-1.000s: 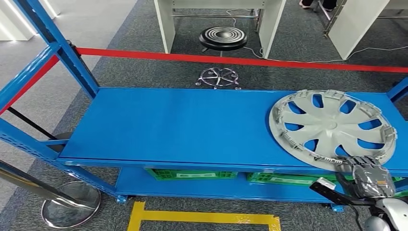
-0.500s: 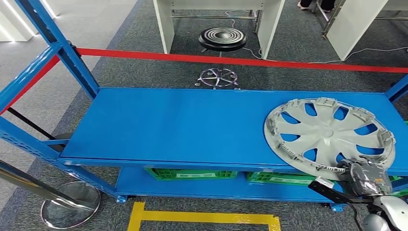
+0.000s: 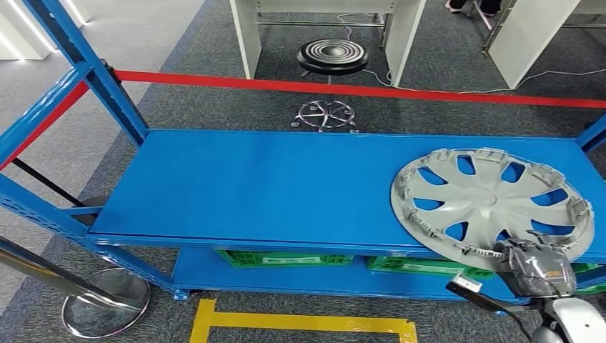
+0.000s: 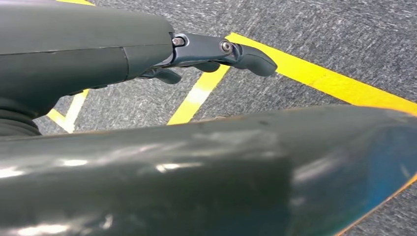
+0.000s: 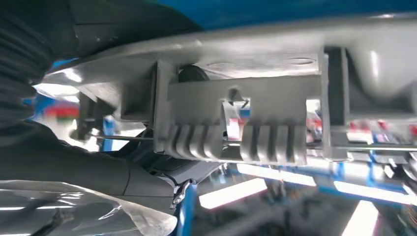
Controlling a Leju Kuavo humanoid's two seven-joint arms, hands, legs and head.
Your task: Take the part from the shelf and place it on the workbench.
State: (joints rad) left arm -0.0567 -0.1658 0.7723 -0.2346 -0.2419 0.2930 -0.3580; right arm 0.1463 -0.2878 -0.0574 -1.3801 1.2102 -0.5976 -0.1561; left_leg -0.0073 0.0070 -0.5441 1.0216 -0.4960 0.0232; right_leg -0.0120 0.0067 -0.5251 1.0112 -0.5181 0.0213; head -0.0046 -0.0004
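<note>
My right robot hand (image 3: pixel 537 266) gripped the near rim of the hubcap (image 3: pixel 492 208), which lay at the right end of the blue shelf (image 3: pixel 271 186). My left robot hand (image 4: pixel 206 56) hung loose, holding nothing.

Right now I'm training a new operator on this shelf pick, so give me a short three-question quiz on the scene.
1. True or false: the hubcap lies at the shelf's left end.
2. Which hand is at the hubcap's near rim? A) left hand B) right hand
3. Fill in: under the top shelf stand green ___.

Key: 1 false, it lies at the right end. 2 B; the right wrist view shows the fingers under the rim clips. The left hand hangs over the floor. 3 crates.
</note>
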